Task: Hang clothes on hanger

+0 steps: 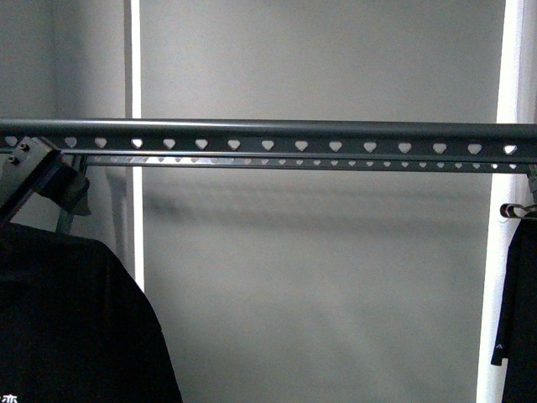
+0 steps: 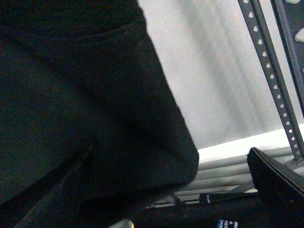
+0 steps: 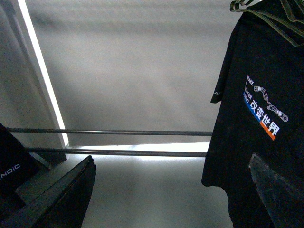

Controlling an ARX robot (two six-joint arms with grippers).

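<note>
The rack's rail (image 1: 285,134) spans your view, so place everything off it. Your black T-shirt (image 1: 67,319) hangs below the rail's left end; what carries it is out of sight. Judge it light, limp and apt to slide, so take it at the collar or shoulder seam, where the cloth is doubled. A second dark shirt (image 1: 520,319) hangs under the rail's right end on a wire hanger (image 1: 516,210). The left gripper (image 2: 171,156) sits just under the rail, fingers (image 2: 278,183) spread, cloth against them unpinched. The right gripper (image 3: 171,199), below the rail's right end, is spread and empty.
</note>
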